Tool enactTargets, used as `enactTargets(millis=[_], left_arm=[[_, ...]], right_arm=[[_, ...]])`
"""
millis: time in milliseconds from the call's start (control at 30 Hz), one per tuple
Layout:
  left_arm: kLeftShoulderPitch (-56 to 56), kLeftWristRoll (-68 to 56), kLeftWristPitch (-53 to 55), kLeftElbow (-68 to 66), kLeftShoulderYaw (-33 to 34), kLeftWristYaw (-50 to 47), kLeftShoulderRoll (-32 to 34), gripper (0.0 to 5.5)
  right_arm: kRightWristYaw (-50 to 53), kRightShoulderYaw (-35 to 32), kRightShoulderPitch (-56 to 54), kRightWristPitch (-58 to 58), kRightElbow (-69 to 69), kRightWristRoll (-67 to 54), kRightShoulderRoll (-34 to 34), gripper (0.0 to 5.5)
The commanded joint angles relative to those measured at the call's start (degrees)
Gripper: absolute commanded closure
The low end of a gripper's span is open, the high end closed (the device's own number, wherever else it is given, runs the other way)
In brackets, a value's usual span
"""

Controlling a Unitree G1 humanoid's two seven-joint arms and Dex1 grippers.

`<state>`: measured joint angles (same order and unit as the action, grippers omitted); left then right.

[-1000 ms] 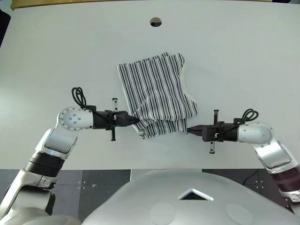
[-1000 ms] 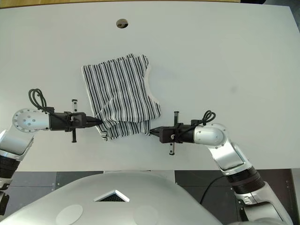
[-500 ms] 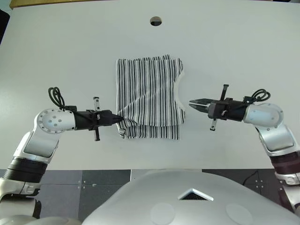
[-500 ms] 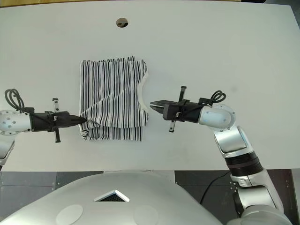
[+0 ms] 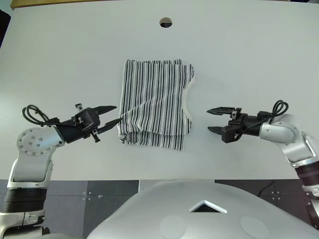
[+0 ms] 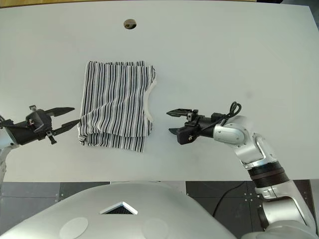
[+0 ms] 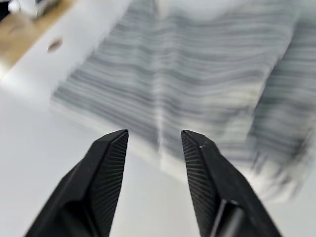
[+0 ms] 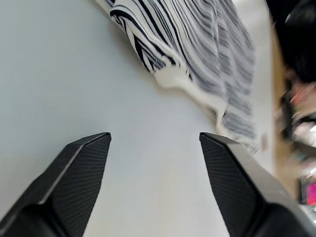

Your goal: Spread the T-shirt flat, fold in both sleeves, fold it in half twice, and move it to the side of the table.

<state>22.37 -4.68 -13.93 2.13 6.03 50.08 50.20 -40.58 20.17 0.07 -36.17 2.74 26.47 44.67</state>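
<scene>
Your T-shirt [image 5: 155, 102] lies in the middle of the white table [image 5: 259, 55], a little toward the lower part of the head views. It is folded into a near-rectangular pack with black and white stripes. The white neckline [image 5: 188, 99] curves along its right edge. At the lower edge, an under layer shows a little from beneath the upper one, and a raised crease runs from the left edge into the cloth. Above the shirt, near the top of the frame, there is a round hole [image 5: 165, 22] in the table.

Your left gripper [image 5: 116, 113] is at the left of the shirt, pointing toward it. Its 2 fingers are spread apart and hold nothing. The lower fingertip reaches the left edge of the cloth, where the crease starts, but you cannot tell from the head views if it really touches. In the left wrist view the 2 tips stand before the near edge of the shirt, with bare table under them.

Your right gripper [image 5: 209, 120] is at the right of the shirt, also pointing toward it, and it is clearly apart from the neckline side. Its 2 fingers are spread wide and hold nothing. In the right wrist view there is bare table between them, and the shirt lies farther ahead.
</scene>
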Motion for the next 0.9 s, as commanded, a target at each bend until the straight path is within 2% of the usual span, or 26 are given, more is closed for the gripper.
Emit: enactTargets(millis=[33, 267, 633, 800, 900], left_arm=[[2.6, 7.1, -5.6, -1.6, -0.2, -1.1, 3.1, 2.87], [1.0, 15.1, -12.2, -4.4, -6.9, -1.5, 3.2, 2.87], [-7.0, 18.4, -12.9, -7.4, -14.2, -2.5, 2.8, 2.87], [-7.9, 18.5, -12.9, -7.2, -15.3, -2.4, 3.6, 3.64], [-7.8, 18.4, -13.1, -6.7, -15.7, -2.4, 3.9, 4.22]], right_arm=[[4.3, 2.6, -0.1, -5.0, -1.9, 8.4, 0.4, 2.00], [7.8, 8.8, -2.2, -9.4, -4.1, 12.5, -3.5, 2.00], [13.6, 16.6, -9.0, -9.4, -14.0, 17.9, -12.2, 2.00], [13.0, 17.9, -9.7, -7.9, -16.4, 16.5, -12.4, 2.88], [8.9, 17.2, -8.8, -4.0, -17.5, 10.2, -12.0, 3.57]])
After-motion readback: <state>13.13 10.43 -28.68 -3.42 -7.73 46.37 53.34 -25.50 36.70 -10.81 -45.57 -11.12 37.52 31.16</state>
